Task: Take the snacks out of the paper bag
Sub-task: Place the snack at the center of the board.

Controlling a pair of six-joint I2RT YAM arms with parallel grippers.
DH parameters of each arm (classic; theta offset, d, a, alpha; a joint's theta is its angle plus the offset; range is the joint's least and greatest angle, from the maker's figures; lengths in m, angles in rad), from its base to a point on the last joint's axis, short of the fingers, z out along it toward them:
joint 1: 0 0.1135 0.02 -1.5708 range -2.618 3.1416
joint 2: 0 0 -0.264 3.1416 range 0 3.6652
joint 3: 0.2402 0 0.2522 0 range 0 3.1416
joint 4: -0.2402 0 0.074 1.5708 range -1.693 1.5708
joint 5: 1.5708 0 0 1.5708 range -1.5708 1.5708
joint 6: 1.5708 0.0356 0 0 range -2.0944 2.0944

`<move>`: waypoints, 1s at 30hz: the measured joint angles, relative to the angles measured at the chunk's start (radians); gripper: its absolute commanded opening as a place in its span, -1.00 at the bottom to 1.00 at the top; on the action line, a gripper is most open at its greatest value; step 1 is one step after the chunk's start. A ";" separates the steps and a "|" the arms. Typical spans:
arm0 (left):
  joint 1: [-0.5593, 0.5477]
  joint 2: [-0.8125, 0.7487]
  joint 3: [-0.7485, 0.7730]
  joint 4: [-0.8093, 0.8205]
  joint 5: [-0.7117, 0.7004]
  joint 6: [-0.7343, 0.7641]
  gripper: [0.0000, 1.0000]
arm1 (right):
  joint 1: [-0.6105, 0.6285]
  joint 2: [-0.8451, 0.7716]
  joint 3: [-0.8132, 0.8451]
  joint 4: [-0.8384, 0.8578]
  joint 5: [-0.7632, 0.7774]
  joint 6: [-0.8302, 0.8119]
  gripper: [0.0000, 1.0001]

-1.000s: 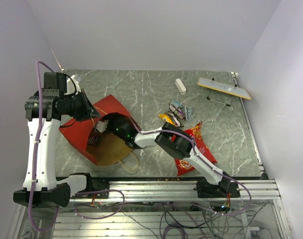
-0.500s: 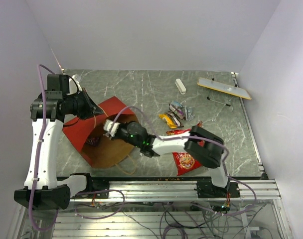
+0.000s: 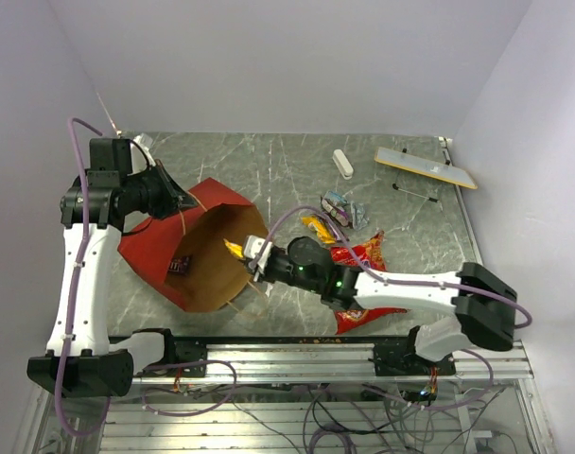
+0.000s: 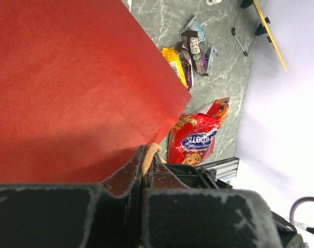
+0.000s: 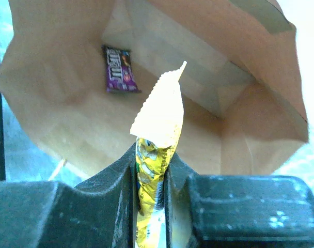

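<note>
chip bag [image 3: 365,253] partly hidden under right arm [image 3: 410,288]

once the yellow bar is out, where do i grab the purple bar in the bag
Pinch the purple bar across its long edges, coming through the open mouth of the bag: it lies flat on the inner wall, probably reachable only that way.

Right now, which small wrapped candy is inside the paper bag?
The purple-wrapped candy bar, alone on the red paper bag's brown floor. The yellow-wrapped bar is in the right gripper; other bars lie outside.
</note>
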 measured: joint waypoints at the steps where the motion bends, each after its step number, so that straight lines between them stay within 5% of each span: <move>1: 0.000 0.000 -0.003 0.005 0.000 0.000 -0.86 | 0.000 -0.028 -0.010 -0.032 0.008 -0.011 -0.78; 14: 0.000 -0.005 -0.047 0.017 -0.008 0.013 -0.86 | -0.067 -0.356 -0.012 -0.255 0.265 -0.167 -0.77; 22: 0.000 -0.051 -0.102 0.041 -0.006 -0.009 -0.86 | -0.367 -0.206 0.174 -0.441 0.312 0.043 -0.77; 30: 0.000 -0.084 -0.126 0.044 -0.004 -0.029 -0.86 | -0.507 -0.003 0.288 -0.722 0.290 0.162 -0.69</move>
